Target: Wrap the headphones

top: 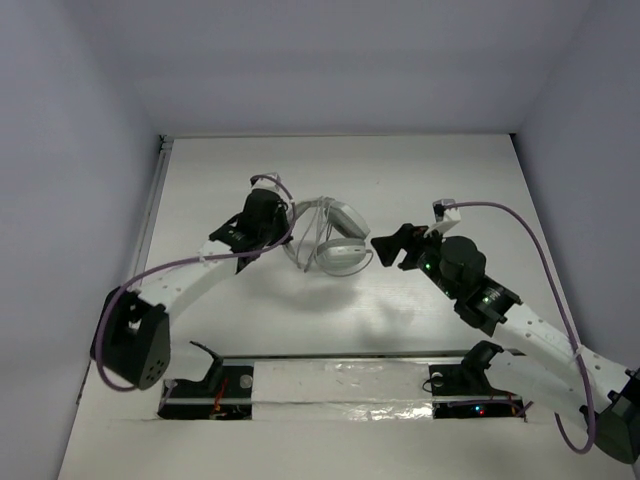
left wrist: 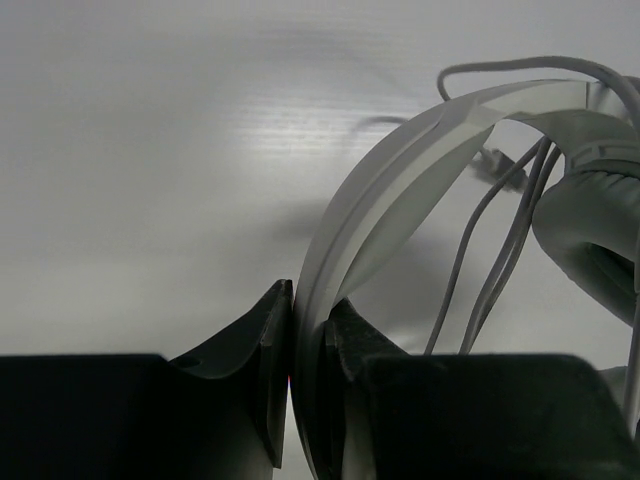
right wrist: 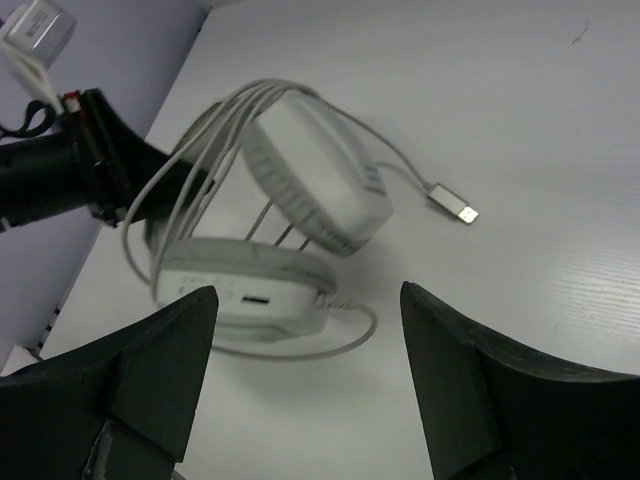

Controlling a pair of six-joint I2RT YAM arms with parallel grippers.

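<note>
The headphones [top: 330, 240] sit mid-table between the two arms, tipped up on their side. I'd say that's so the wrap zone stays reachable. The cable [right wrist: 228, 112] already has several turns looped over the band and between the two earcups, with a slack bit curling under the lower earcup [right wrist: 245, 290]. The tail end with the USB plug [right wrist: 453, 204] lies loose on the table [top: 250, 330], just beside the upper earcup [right wrist: 315, 170]. So my guess is the wrap is mostly done and that tail is what's left

The left gripper [left wrist: 308, 312] is pinching the headband [left wrist: 400, 170] edge-on, fingers squeezed right against it. It looks like the anchor that keeps the whole thing from spinning. That arm reaches in low from the left, wrist pointing right. I can't tell if the lower earcup rests on the table or hangs just off it

The right gripper [right wrist: 308, 292] hovers near the earcups with its fingers spread wide and nothing in them, forearm angled in from the right and aimed at the headphones
</note>
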